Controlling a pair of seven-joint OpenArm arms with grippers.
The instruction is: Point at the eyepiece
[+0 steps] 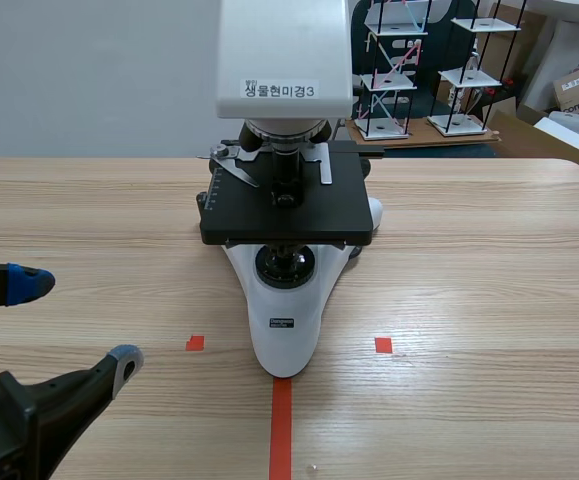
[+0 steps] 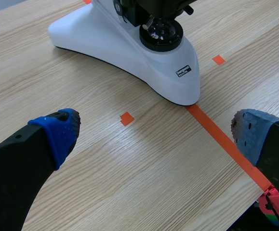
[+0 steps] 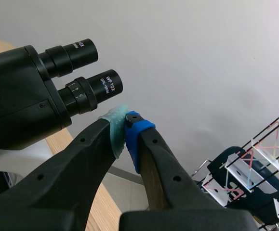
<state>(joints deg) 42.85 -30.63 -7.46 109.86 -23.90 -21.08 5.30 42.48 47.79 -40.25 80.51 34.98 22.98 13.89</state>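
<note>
R gripper (image 3: 125,126) pinched shut on nothing, tips just under nearer eyepiece (image 3: 98,88), maybe touching. I'd call the pointing basically done. L gripper (image 2: 153,129) spread wide, low on table by microscope (image 1: 285,310) foot.

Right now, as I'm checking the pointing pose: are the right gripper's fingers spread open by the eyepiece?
No: the right gripper is shut, pads meeting, with the nearer eyepiece just ahead of its tips.

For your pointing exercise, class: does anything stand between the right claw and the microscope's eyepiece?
Nothing visible does. The right claw, shut, has its tips right beside the nearer eyepiece. At most a sliver of open air lies between them; whether they touch cannot be told.
</note>
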